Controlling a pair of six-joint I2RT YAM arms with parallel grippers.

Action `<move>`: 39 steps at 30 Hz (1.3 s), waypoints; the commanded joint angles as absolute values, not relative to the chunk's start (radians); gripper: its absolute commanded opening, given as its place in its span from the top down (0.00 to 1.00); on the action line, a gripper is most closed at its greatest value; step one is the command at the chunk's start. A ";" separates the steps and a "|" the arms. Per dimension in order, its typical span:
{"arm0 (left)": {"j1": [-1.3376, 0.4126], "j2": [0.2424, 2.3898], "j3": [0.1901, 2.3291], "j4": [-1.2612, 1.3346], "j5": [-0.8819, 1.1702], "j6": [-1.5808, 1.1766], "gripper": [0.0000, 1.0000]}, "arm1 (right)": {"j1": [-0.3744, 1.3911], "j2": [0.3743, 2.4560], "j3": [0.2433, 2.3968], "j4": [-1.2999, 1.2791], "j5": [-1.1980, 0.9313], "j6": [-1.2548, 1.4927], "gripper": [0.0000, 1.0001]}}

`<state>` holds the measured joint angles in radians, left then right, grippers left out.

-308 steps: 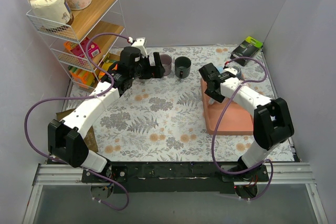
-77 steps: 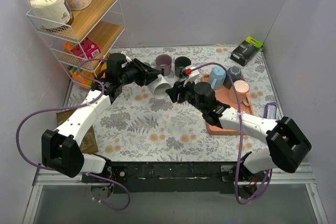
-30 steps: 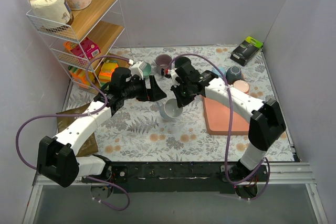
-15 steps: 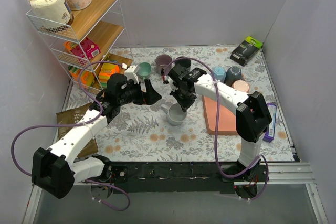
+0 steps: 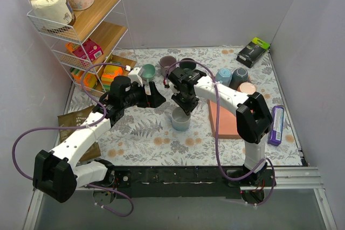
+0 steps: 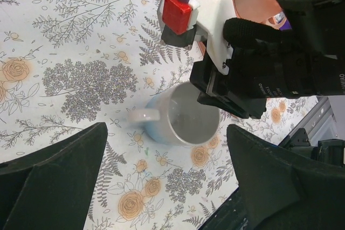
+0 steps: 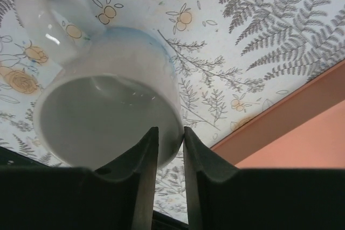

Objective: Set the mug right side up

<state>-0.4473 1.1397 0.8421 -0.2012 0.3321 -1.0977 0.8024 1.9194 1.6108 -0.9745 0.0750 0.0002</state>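
Note:
The pale blue-white mug (image 5: pixel 180 120) stands upright on the floral mat, mouth up, handle pointing left in the left wrist view (image 6: pixel 183 117). My right gripper (image 5: pixel 183 106) hangs straight over it, one finger inside and one outside the rim (image 7: pixel 171 133). The jaws stand a little apart: the outer finger (image 7: pixel 197 160) touches the wall (image 7: pixel 108 95), while a narrow gap shows by the inner one. My left gripper (image 5: pixel 157 98) hovers just left of the mug, wide open and holding nothing (image 6: pixel 166 126).
A pink tray (image 5: pixel 229 119) lies right of the mug, with upside-down mugs (image 5: pixel 240 74) at its far end. Three upright mugs (image 5: pixel 167 62) stand behind. A wire shelf (image 5: pixel 81 25) fills the back left. A purple box (image 5: pixel 275 125) lies at the right.
The right gripper has swung the tilted mug down so that it stands upright on the mat, and its jaws have closed further and are just starting to open again. The left arm has drawn back slightly and closed a tiny bit.

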 commanded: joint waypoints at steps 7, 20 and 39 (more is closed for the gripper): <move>-0.449 1.172 0.830 -0.166 0.367 -1.034 0.07 | 0.804 1.865 1.707 -0.976 0.012 -0.008 0.46; -0.482 1.489 0.961 0.025 0.561 -0.951 0.13 | 0.470 1.453 1.502 -0.890 -0.038 0.189 0.41; -0.620 1.680 1.121 -0.253 0.403 -0.647 0.48 | 0.313 1.358 1.428 -0.874 -0.136 0.164 0.42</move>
<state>-0.6163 1.6760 1.0756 -0.2039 0.4427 -0.7078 0.3248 1.3685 1.4284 -0.9081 -0.1020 0.1764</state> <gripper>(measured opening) 0.593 0.588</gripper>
